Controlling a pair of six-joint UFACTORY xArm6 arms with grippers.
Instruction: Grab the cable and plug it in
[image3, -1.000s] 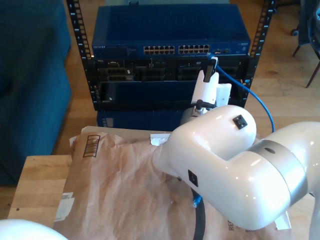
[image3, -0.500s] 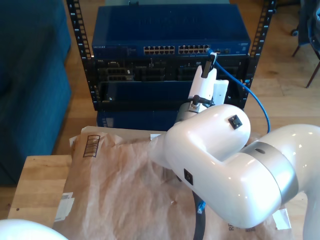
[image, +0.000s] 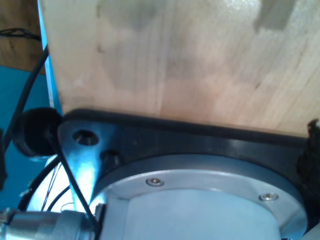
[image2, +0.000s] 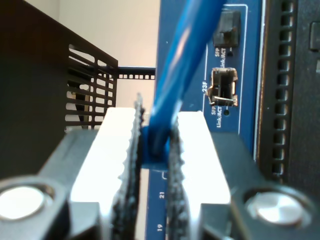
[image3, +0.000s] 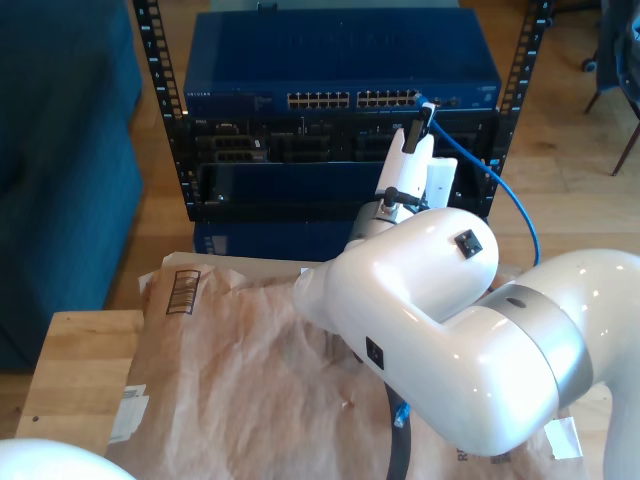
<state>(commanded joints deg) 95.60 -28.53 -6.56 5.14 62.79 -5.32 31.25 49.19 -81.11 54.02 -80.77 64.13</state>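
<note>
**Blue cable held at the switch's port row**

A large white arm (image3: 470, 350) took up much of the exterior view's lower right, reaching over a counter (image3: 70, 360) covered with crumpled brown paper (image3: 240, 370). Beyond the counter stood a black rack (image3: 160, 110) carrying a blue network switch (image3: 340, 60) with a row of ports along its front, and darker units below it.

My second end effector (image3: 424, 118) was raised to the end of the port row nearer the exterior view's right. In the second wrist view it (image2: 155, 150) was clenched on the cable (image2: 175, 80): the two white fingers (image2: 200, 150) with dark ribbed pads pinched the blue boot of the plug between them, and the cord ran up from the grip across the blue face of the switch, beside a small port labelled 23F (image2: 224, 87). Whether the plug was seated in a port could not be told. In the exterior view the cable (image3: 515, 200) curved from the end effector out and down along the rack's side toward the view's right, passing behind the arm.

The first wrist view looked at pale wood (image: 175, 60) over a black and grey mount (image: 200, 165), with thin black wires (image: 65, 170) beside it; my first end effector was open.
</note>
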